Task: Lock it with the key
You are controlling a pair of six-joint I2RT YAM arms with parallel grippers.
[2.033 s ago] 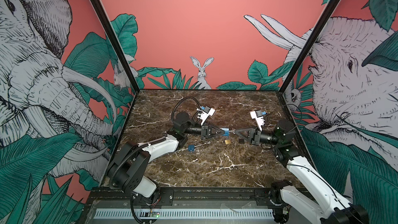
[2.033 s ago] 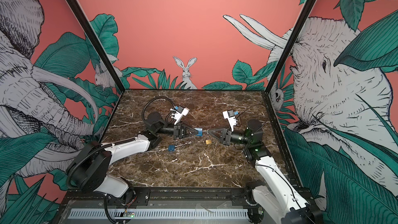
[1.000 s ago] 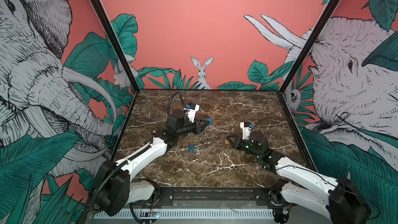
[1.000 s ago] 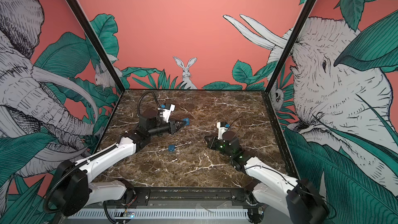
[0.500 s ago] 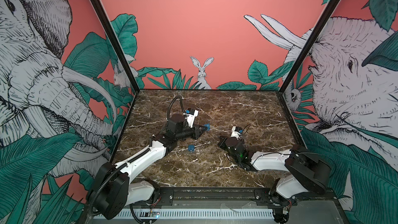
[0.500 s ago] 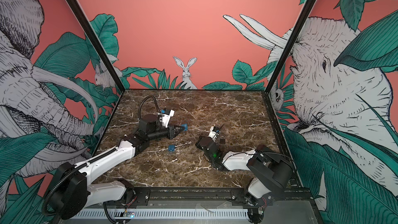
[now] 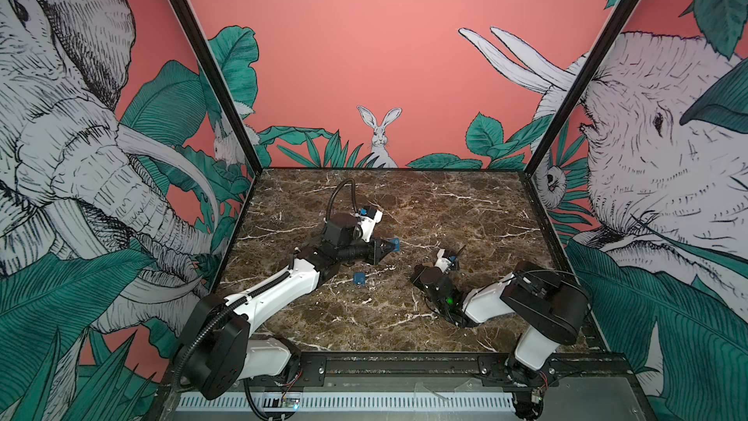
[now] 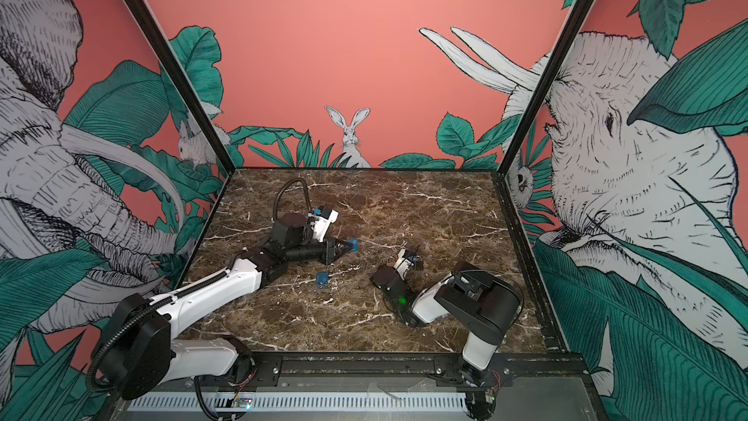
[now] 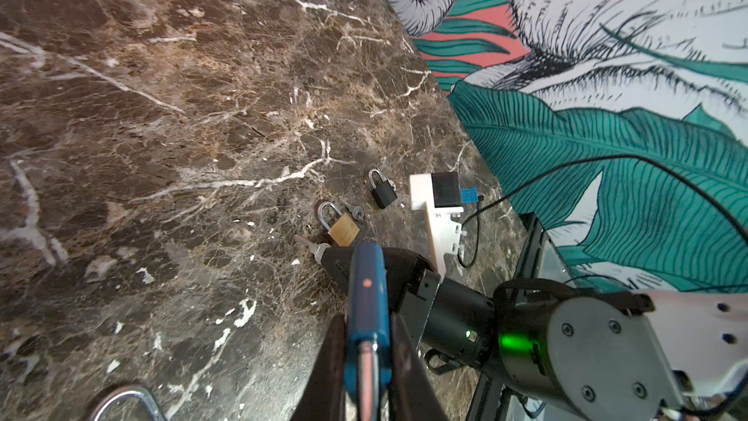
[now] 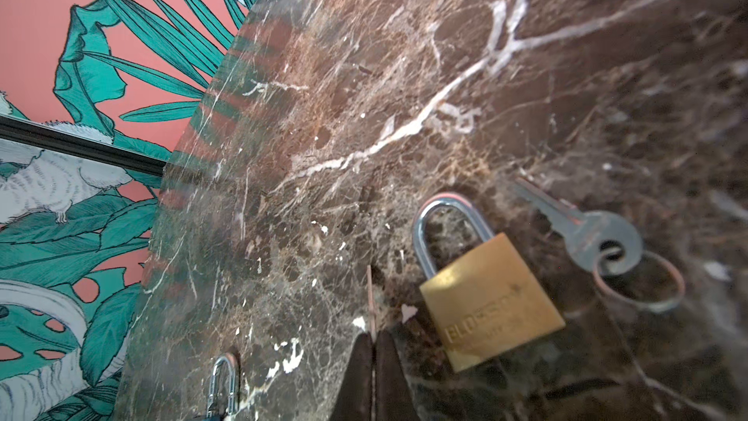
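My left gripper (image 7: 386,245) (image 8: 344,245) (image 9: 367,342) is shut on a blue padlock (image 9: 366,289), held a little above the table left of centre, its blue body (image 7: 394,245) sticking out past the fingertips. My right gripper (image 7: 413,277) (image 8: 374,279) (image 10: 374,338) lies low over the marble at centre right, shut on a key. The key's silver blade (image 9: 305,243) pokes out of that gripper's tip and shows edge-on in the right wrist view (image 10: 370,297). Key and blue padlock are well apart.
A brass padlock (image 10: 489,301) (image 9: 342,228) lies just beside the right gripper's tip, with a small key on a ring (image 10: 587,228) next to it. A black padlock (image 9: 382,192) lies farther off. Another blue padlock (image 7: 359,278) (image 8: 322,278) rests on the near side of the left gripper.
The right arm has folded down and back toward the front of the table, bringing its gripper low and leftward. The left gripper, still holding the blue padlock, has shifted only slightly.
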